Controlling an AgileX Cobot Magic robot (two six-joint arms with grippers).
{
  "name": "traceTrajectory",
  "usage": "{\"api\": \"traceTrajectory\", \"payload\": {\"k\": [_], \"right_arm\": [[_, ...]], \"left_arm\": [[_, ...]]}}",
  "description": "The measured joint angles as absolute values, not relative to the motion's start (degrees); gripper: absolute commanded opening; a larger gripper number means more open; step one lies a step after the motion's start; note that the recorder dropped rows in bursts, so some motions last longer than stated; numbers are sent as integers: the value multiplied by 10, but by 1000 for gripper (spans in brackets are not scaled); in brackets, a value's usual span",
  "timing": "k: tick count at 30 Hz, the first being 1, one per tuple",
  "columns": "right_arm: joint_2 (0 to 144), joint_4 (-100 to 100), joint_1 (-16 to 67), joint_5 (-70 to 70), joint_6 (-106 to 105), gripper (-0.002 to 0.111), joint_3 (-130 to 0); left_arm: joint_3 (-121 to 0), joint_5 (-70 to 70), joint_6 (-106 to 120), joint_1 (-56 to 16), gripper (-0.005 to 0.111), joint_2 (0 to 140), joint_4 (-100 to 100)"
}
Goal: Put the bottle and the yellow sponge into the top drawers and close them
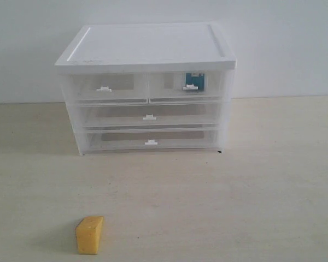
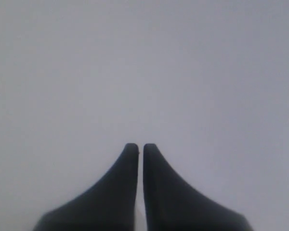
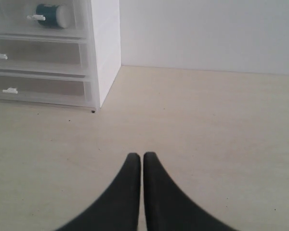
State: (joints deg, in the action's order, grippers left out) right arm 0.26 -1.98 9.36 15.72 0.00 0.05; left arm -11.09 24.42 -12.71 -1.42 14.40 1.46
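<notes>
**A:** What takes up the most room?

**B:** The pale desk [image 1: 251, 191]. It runs back to a white wall. Open surface spreads in front of the cabinet [image 1: 147, 46] and to both sides of it. The cabinet itself stands at the back, near the wall.

**A:** How many drawers?

**B:** Four. Two top drawers [image 1: 106, 87] sit side by side, with two full-width drawers [image 1: 148, 115] below. Each has one white handle, and all four fronts sit flush with the frame.

**A:** And the loose things?

**B:** One yellow sponge [image 1: 89, 234] stands alone on the desk, left of centre at the near edge of the exterior view, well apart from the cabinet. One bottle [image 1: 193, 82] lies on its side inside the right-hand top drawer, visible through the clear front.

**A:** The arms?

**B:** Two. The left gripper [image 2: 140, 147] has its jaws pressed together with nothing between them, against a plain grey-white background. The right gripper [image 3: 142, 156] is likewise closed and empty, over open desk off the cabinet's right front corner.
</notes>
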Motion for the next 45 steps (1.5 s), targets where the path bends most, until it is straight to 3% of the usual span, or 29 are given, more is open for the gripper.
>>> {"api": "traceTrajectory", "payload": {"k": [6, 18, 35, 45], "right_arm": [[3, -20, 94, 157, 0, 0, 1], [3, -20, 94, 157, 0, 0, 1], [3, -20, 94, 157, 0, 0, 1], [3, -19, 94, 157, 0, 0, 1]], "left_arm": [[-202, 197, -125, -14, 4, 315, -47], [-217, 327, -124, -24, 4, 602, -77], [-246, 430, 55, -243, 4, 796, 76], [-250, 579, 80, -296, 4, 913, 155]]}}
